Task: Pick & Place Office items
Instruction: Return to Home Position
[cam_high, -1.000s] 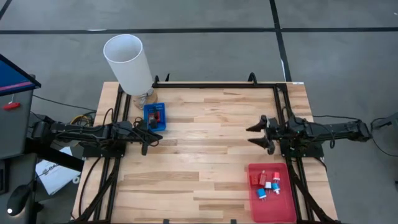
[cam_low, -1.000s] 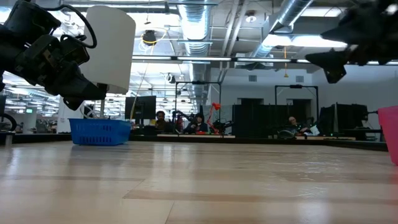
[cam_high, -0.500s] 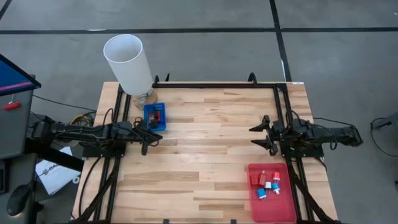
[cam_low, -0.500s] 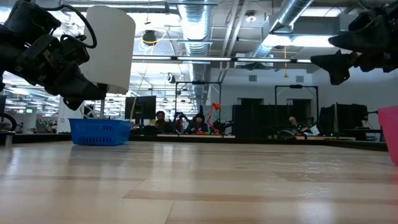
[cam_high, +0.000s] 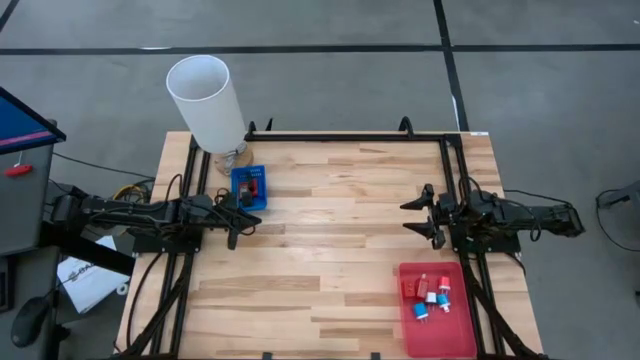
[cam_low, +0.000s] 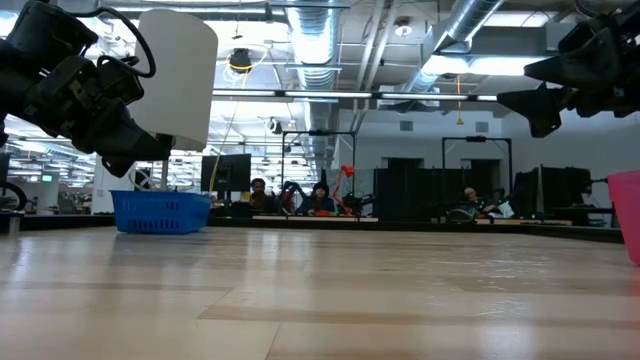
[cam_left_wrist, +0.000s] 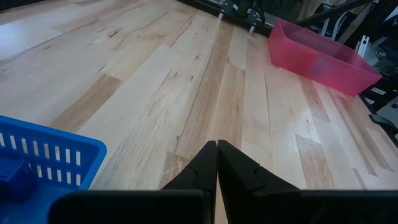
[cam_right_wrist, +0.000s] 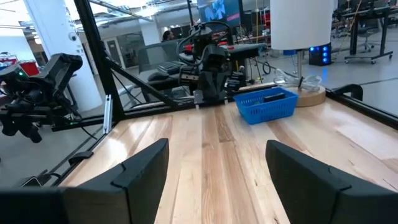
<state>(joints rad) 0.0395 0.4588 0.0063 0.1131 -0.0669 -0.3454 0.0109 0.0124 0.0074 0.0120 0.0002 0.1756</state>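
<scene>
Several tiny red, light blue and white office items (cam_high: 428, 293) lie in the flat red tray (cam_high: 445, 335) at the table's near right. A red and a dark piece (cam_high: 253, 184) lie in the square blue bin (cam_high: 240, 175) at the far left. My left gripper (cam_high: 256, 215) is shut and empty, just on the near side of the bin; the left wrist view (cam_left_wrist: 216, 144) shows its fingertips together above bare wood. My right gripper (cam_high: 405, 216) is open and empty above the table's right half, on the far side of the tray; its fingers stand wide apart in the right wrist view (cam_right_wrist: 217, 149).
A tall white cylinder (cam_high: 205, 100) on a wooden base stands at the table's far left corner behind the bin. Black frame rails (cam_high: 350, 137) run along the far, left and right edges. Bare wood (cam_high: 330, 240) lies between the two grippers. People sit far back in the room (cam_low: 320, 197).
My right gripper has drawn back a little toward the table's right edge and stays open. My left arm has kept still.
</scene>
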